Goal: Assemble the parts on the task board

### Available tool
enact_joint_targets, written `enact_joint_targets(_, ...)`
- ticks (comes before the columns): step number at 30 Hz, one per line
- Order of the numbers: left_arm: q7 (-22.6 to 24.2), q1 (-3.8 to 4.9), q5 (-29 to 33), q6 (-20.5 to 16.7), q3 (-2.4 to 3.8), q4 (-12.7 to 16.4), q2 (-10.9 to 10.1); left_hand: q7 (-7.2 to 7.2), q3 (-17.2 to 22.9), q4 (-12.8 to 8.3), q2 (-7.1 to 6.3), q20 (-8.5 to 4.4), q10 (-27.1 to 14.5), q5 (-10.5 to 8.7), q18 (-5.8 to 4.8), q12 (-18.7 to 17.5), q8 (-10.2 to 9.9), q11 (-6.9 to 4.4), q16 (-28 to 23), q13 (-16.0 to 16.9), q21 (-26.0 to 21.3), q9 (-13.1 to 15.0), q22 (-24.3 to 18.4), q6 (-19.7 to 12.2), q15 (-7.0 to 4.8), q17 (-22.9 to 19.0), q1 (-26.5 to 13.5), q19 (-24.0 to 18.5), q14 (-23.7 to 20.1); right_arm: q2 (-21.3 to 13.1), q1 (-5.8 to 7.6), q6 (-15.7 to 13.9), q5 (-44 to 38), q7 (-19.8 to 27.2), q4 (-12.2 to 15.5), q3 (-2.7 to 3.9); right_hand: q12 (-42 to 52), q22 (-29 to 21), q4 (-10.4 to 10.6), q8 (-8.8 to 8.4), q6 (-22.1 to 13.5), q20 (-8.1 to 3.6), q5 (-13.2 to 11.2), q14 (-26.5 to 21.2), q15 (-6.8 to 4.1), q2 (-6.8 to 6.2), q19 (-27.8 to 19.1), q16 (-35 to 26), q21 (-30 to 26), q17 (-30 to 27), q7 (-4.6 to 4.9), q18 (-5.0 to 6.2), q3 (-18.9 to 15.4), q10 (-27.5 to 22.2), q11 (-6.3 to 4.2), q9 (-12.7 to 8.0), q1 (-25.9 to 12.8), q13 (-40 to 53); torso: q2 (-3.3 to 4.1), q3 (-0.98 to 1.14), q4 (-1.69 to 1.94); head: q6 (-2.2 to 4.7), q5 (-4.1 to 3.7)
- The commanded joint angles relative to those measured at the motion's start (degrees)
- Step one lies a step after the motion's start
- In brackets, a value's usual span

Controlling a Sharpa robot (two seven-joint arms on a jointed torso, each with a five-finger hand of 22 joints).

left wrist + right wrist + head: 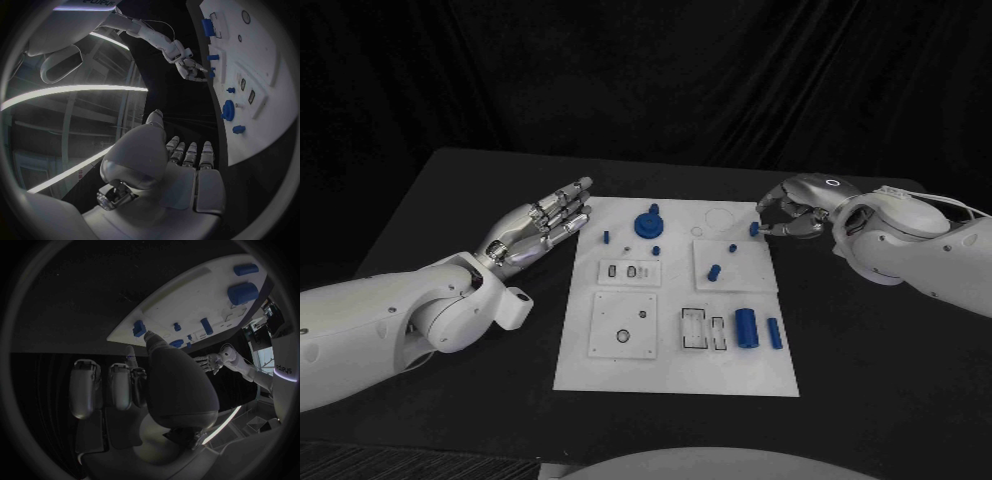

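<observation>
The white task board lies in the middle of the black table. On it are a blue round knob, a thick blue cylinder, a slim blue bar and several small blue pegs such as one. My right hand hovers at the board's far right edge, fingers curled, reaching for a small blue part; that part sits at the fingertips just over the board's rim. My left hand hovers beside the board's far left corner, fingers straight and apart, holding nothing.
The board has raised white plates with slots and holes at its near left and an outlined recess beside the cylinder. A black curtain closes off the far side. Bare black tabletop lies right of the board.
</observation>
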Motion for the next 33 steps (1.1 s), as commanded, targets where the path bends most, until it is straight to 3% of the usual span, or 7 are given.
enact_joint_targets(1, 5.83, -0.10, 0.23, 0.75, 0.04, 0.07, 0.01, 0.15, 0.28, -0.17, -0.05, 0.40, 0.01, 0.31, 0.87, -0.20, 0.04, 0.46, -0.21, -0.05, -0.34, 0.09, -0.07, 0.00, -0.03, -0.07, 0.64, -0.08, -0.02, 0.22, -0.25, 0.30, -0.50, -0.70, -0.24, 0.02, 0.20, 12.65, 0.27, 0.30, 0.49, 0.38, -0.84, 4.37, 0.45, -0.28, 3.36, 0.29, 0.04, 5.33, -0.01, -0.83, -0.23, 6.00, 0.49, 0.35, 0.28, 15.09, 0.01, -0.01, 0.04, -0.29, -0.12)
enact_joint_targets(4, 5.81, -0.11, 0.23, 0.79, 0.04, 0.04, 0.00, 0.15, 0.28, -0.17, -0.05, 0.40, 0.01, 0.31, 0.87, -0.20, 0.04, 0.46, -0.21, -0.05, -0.34, 0.09, -0.07, 0.00, -0.03, -0.07, 0.64, -0.08, -0.02, 0.41, -0.33, 0.42, -0.50, -0.67, -0.40, 0.02, 0.20, 12.65, 0.50, 0.44, 0.51, 0.39, -2.15, 4.38, 0.47, -0.46, 3.37, 0.36, 0.05, 5.37, 0.01, -0.84, -0.45, 6.00, 0.51, 0.89, 0.24, 15.09, 0.00, -0.01, 0.02, -0.28, -0.09)
enact_joint_targets(10, 5.81, -0.12, 0.23, 0.84, 0.04, 0.04, -0.03, 0.15, 0.28, -0.17, -0.05, 0.40, 0.01, 0.31, 0.87, -0.20, 0.04, 0.46, -0.21, -0.05, -0.34, 0.09, -0.07, 0.00, -0.03, -0.07, 0.64, -0.08, -0.02, 0.92, -0.59, 0.75, -0.50, -0.72, -0.91, 0.02, 0.20, 12.65, 0.36, 0.61, 0.67, 0.40, -2.20, 4.39, 0.46, -0.31, 3.37, 0.40, 0.03, 5.42, -0.04, -0.83, -0.31, 6.00, 0.49, 1.23, 0.64, 15.09, -0.05, -0.03, 0.03, -0.14, 0.06)
enact_joint_targets(17, 5.77, -0.14, 0.23, 0.86, 0.04, 0.07, -0.11, 0.15, 0.28, -0.17, -0.05, 0.40, 0.01, 0.31, 0.87, -0.20, 0.04, 0.46, -0.21, -0.05, -0.34, 0.09, -0.07, 0.00, -0.03, -0.07, 0.64, -0.08, -0.02, 1.58, -1.11, 0.91, -0.50, -0.59, -1.69, 0.03, 0.20, 12.66, -0.31, 1.42, 1.14, 0.37, 1.02, 4.39, 0.42, 0.33, 3.37, 0.54, 0.02, 5.55, -0.09, -0.83, 0.12, 6.00, 0.46, 3.23, 2.01, 15.09, -0.06, -0.02, -0.02, -0.43, 0.06)
enact_joint_targets(23, 5.76, -0.16, 0.23, 0.90, 0.04, 0.05, -0.17, 0.15, 0.35, -0.20, -0.01, 0.43, 0.01, 0.33, 0.90, -0.20, 0.04, 0.50, -0.21, -0.05, -0.34, 0.09, -0.07, 0.01, -0.02, -0.07, 0.70, -0.08, -0.02, 2.10, -1.51, 0.80, -0.50, -0.42, -2.18, 0.03, 0.20, 12.67, -1.09, 2.94, 1.90, 0.25, 3.41, 4.38, 0.34, 0.74, 3.39, 0.61, 0.05, 5.56, -0.21, -0.84, 0.10, 6.00, 0.33, 6.23, 2.38, 15.09, 0.00, -0.01, 0.01, -0.60, 0.23)
enact_joint_targets(33, 5.70, -0.20, 0.23, 1.03, 0.04, -0.04, -0.12, 0.15, 0.38, -0.22, -0.01, 0.44, 0.01, 0.35, 0.90, -0.20, 0.04, 0.52, -0.21, -0.05, -0.34, 0.09, -0.07, -0.01, -0.02, -0.07, 0.73, -0.08, -0.02, 2.55, -1.73, 0.02, -0.50, 0.02, -2.63, 0.03, 0.20, 12.66, -1.92, 4.46, 1.95, 0.17, 4.00, 4.37, 0.22, 1.23, 3.37, 0.67, 0.00, 5.59, -0.37, -0.83, 0.05, 6.00, 0.22, 9.49, 2.49, 15.09, -0.01, 0.01, 0.00, -0.73, 0.05)
